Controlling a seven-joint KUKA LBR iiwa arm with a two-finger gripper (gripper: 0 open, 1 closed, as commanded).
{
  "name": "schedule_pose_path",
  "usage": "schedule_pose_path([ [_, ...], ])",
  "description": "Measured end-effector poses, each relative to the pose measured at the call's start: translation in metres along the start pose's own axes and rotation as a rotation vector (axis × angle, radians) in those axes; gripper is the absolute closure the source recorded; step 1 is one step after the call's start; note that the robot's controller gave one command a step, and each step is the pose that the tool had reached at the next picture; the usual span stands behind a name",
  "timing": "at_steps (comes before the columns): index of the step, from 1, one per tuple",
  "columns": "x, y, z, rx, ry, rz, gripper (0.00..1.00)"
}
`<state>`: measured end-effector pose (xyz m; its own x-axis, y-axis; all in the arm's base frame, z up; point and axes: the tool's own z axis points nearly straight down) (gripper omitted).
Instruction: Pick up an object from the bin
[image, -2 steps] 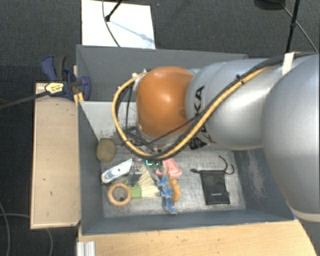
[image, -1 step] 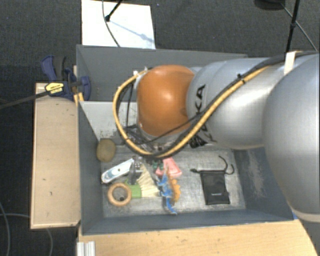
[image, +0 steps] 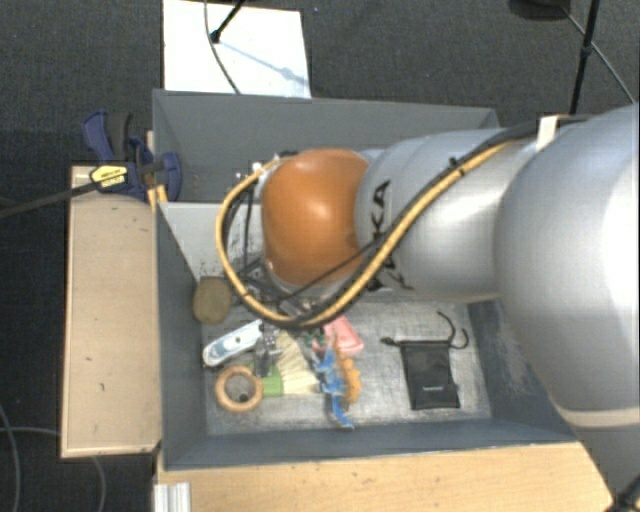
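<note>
My gripper (image: 269, 347) reaches down at the left middle of the bin, mostly hidden under the arm's orange cover. It stands among a small cluster of things. A white and blue plastic piece (image: 229, 345) lies just to its left. A roll of tan tape (image: 240, 389) lies flat in front of it. A pale cream, brush-like thing (image: 291, 377) rests right beside it on the bin floor. A pink thing (image: 345, 336) lies just to its right.
A tan rounded lump (image: 210, 299) sits against the left wall. A blue toy (image: 331, 387) and an orange piece (image: 351, 380) lie near the front. A flat black pouch (image: 431, 379) with a thin cord lies to the right. The large arm overhangs the bin's back and right.
</note>
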<state>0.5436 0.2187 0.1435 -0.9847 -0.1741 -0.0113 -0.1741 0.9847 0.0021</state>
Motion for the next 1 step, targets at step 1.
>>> schedule_pose_path([
  [1, 0.0015, 0.0019, 0.0689, 0.000, 0.011, -0.142, 0.00],
])
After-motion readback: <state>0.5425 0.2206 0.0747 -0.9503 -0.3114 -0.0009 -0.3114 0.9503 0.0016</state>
